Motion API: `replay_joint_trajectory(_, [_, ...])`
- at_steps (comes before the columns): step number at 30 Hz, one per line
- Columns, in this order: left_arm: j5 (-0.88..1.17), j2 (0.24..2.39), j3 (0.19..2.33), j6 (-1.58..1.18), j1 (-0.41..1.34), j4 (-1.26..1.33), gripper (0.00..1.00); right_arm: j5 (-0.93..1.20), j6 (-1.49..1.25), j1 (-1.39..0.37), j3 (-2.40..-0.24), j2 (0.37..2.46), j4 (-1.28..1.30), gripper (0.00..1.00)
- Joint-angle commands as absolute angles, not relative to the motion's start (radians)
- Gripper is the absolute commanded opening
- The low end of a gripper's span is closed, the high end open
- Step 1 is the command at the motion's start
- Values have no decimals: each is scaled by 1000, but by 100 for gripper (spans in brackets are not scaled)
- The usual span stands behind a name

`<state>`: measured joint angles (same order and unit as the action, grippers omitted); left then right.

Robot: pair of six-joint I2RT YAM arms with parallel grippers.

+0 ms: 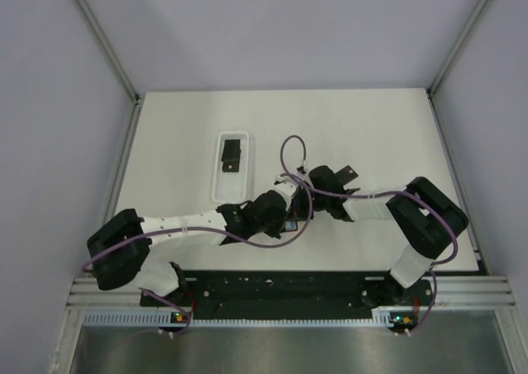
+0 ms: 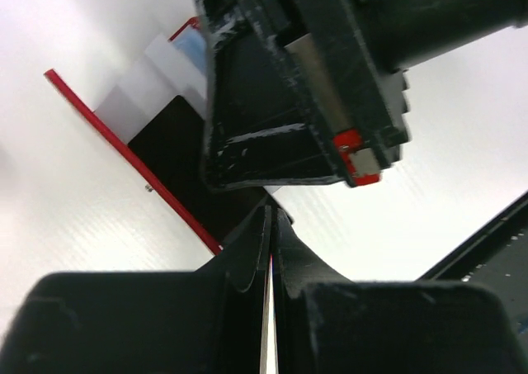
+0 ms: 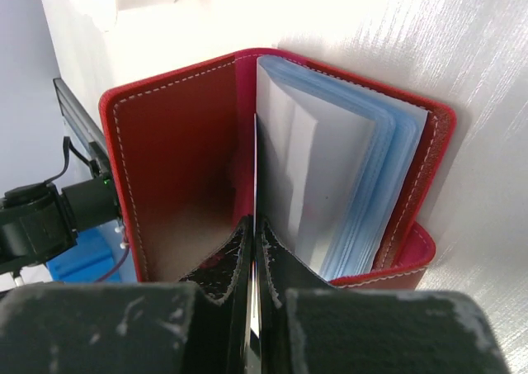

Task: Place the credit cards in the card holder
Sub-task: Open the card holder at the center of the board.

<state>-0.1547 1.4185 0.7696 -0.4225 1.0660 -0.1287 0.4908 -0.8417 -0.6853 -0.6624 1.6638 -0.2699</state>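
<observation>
The red card holder (image 3: pixel 177 159) lies open on the table, its pale blue sleeves (image 3: pixel 363 184) fanned to the right. My right gripper (image 3: pixel 254 227) is shut on a thin black credit card (image 3: pixel 256 168), seen edge-on and standing between the red cover and the sleeves. My left gripper (image 2: pixel 272 217) is shut on the thin red edge of the card holder (image 2: pixel 124 147). From above, the two grippers (image 1: pixel 285 215) (image 1: pixel 312 194) meet at the table's middle and hide the holder. Another black credit card (image 1: pixel 232 155) lies in the white tray (image 1: pixel 233 191).
The right gripper's fingers (image 2: pixel 272 143) hang close to the left gripper's tips. Purple cables (image 1: pixel 290 155) loop over both wrists. Grey walls close in the table (image 1: pixel 388 134) on three sides. A black rail (image 1: pixel 280 287) runs along the near edge.
</observation>
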Motion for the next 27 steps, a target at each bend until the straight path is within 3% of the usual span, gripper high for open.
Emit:
replay_joint_trajectory(1, [-277,1398,805,-399,1068,-186,0,483,-831,-692,-692,1666,-290,0])
replay_joint_trajectory(16, [-518,1324,715,-613,1063,-252,0,466,-807,-683,-683,1629,-242,0])
replay_joint_trajectory(27, [-486,1483,710,-666,1042,-126,0,477,-795,-681,-681,1563,-196,0])
